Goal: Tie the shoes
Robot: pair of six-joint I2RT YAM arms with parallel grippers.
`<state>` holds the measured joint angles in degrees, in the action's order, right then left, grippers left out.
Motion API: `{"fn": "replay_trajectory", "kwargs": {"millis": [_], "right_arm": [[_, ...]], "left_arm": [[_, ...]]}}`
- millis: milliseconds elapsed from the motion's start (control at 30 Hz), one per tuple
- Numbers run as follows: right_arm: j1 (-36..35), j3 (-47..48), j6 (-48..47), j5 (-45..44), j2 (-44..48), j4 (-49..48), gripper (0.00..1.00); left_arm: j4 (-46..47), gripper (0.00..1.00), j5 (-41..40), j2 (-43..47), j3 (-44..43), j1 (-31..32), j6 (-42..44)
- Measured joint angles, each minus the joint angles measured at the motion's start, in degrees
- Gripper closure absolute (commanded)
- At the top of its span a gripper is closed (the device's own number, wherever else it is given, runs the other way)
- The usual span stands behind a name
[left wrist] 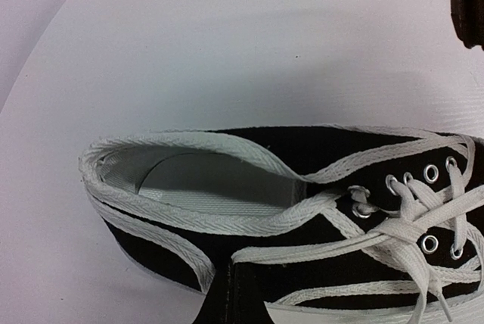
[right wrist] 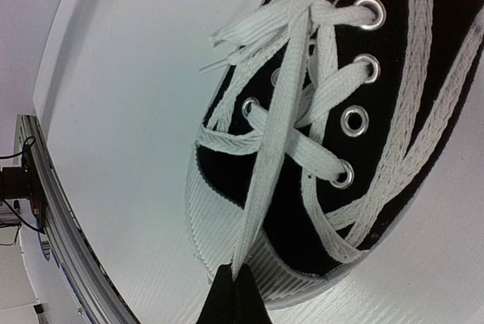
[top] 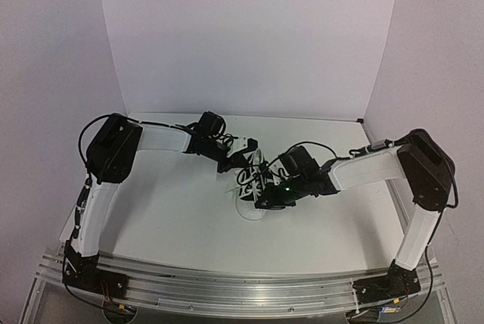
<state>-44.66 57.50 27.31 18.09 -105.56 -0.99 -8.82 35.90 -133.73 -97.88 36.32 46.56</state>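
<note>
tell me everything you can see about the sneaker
The sneaker is small, black canvas with white woven trim round its opening, a ribbed white rubber sole and toe, metal eyelets and flat white laces tied in a bow. It sits on the white table between both arms, empty, pale insole showing. The right gripper is shut on one lace, taut over the toe; the left gripper looks shut on another strand beside the opening.
</note>
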Motion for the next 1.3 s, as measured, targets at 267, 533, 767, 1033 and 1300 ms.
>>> {"fn": "replay_trajectory", "kwargs": {"millis": [267,533,767,1033,1300], "right_arm": [[0.0,-1.1,0.8,0.1,0.0,-1.9,1.00],[0.0,-1.9,0.7,-0.1,0.6,-2.9,1.00],[3.6,-1.6,-2.1,-1.1,3.8,2.2,1.00],[9.8,2.6,-7.0,-2.7,4.1,6.3,1.00],[10.7,4.7,-10.1,-2.9,-1.7,6.9,0.95]], "left_arm": [[0.2,1.00,0.1,-0.4,-0.3,0.0,0.5],[0.0,1.00,0.3,-0.4,-0.5,0.0,1.1],[-4.2,1.00,0.0,-0.1,-1.9,-0.1,-0.6],[-10.6,1.00,-0.2,4.1,4.6,-0.5,-4.8],[-12.7,1.00,-0.2,4.3,5.8,0.0,-6.2]]}}
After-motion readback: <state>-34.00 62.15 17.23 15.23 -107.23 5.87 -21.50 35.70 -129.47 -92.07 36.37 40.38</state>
